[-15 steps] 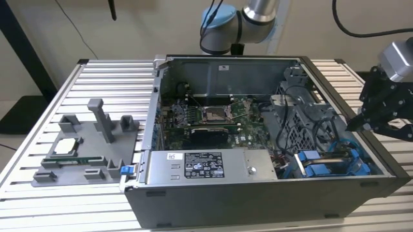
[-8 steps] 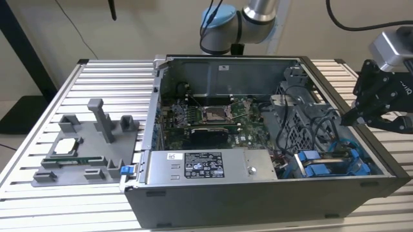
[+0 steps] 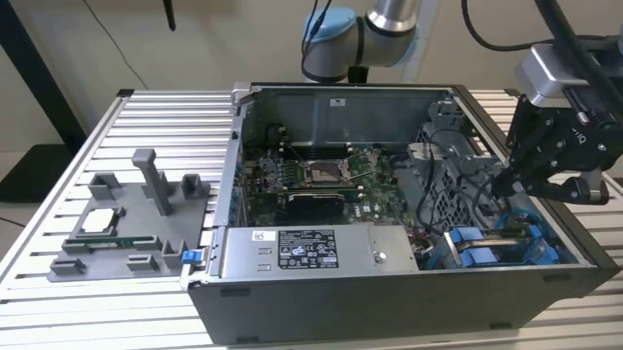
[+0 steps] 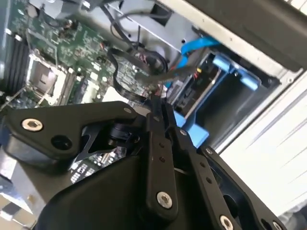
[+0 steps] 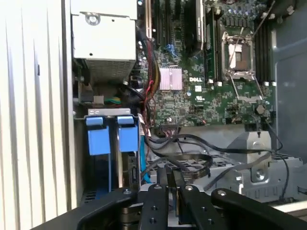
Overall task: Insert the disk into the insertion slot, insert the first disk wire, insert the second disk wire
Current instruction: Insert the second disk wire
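Black claw [image 4: 156, 103], fingers pressed together, hovers above blue disk [image 4: 218, 72] carriers inside the case.

Disk [image 3: 497, 244] mostly hidden inside cage.

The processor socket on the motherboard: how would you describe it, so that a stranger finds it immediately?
Start at the open computer case on the slatted table. On the green motherboard on its floor, the processor socket is the square metal frame near the middle. Unlike the dark slots beside it, it is shiny, with a pale centre.
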Controlling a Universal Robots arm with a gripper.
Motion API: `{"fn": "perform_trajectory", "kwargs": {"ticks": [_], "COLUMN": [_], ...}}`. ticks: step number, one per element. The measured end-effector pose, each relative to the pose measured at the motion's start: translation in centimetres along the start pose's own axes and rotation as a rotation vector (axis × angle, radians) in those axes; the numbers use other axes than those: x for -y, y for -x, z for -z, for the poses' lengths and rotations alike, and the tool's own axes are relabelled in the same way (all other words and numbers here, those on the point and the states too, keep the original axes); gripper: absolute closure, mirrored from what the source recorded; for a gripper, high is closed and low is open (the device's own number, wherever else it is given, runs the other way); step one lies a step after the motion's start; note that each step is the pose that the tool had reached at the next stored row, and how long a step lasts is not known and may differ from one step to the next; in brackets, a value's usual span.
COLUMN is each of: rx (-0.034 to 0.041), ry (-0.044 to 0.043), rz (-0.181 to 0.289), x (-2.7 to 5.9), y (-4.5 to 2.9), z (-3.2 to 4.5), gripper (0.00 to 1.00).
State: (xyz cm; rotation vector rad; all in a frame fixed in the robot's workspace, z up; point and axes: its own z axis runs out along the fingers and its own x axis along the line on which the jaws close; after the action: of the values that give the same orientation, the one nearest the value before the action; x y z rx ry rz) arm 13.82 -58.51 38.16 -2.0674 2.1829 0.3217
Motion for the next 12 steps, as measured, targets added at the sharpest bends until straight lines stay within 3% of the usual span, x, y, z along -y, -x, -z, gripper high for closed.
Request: {"fn": "perform_trajectory", "kwargs": {"ticks": [5, 6, 9, 12], "rx": [-0.0897, -0.1028, -0.1290, -0.1304], "ry": [-0.0049, -0.0055, -0.0054, -0.0250], "rz": [-0.002, 0.000, 0.016, 0.035], "x": [-1.06, -1.06, -1.06, -1.07], "y": [-0.05, -0.05, -0.06, -0.10], "z": [-0.07, -0.09, -0.20, -0.37], "gripper": [1.00, 1.00, 1.00, 1.00]}}
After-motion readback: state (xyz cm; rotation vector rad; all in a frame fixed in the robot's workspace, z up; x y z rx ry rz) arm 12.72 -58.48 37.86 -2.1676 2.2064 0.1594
